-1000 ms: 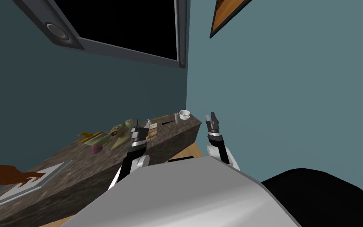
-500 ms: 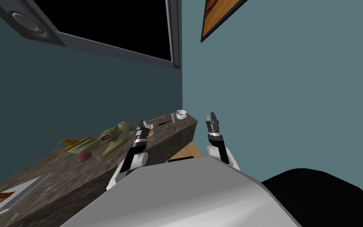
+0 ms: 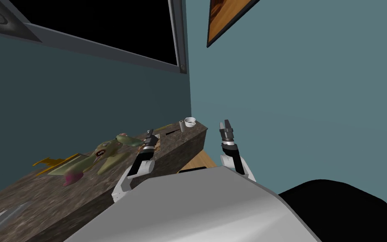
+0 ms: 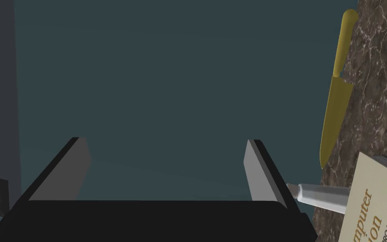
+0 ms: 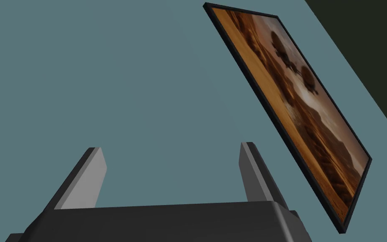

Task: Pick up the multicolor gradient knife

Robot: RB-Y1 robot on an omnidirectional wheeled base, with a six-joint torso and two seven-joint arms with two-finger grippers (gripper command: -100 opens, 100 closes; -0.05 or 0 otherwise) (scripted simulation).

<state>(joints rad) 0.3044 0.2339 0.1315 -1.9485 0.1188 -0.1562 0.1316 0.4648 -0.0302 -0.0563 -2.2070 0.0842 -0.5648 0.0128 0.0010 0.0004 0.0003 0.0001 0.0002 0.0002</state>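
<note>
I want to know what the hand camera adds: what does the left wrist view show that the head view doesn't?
Left wrist view adds the yellow knife on the marbled counter beside the open left gripper, a book and a grey tube. Head view adds a white cup, green toys and the right gripper. Both share the counter, left gripper and teal wall.

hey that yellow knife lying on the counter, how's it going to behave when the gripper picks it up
The knife looks thin and rigid, so it probably won't flex. Lying flat on the counter, it may slide rather than lift. Held by its rounded handle, the long blade would likely droop.
</note>
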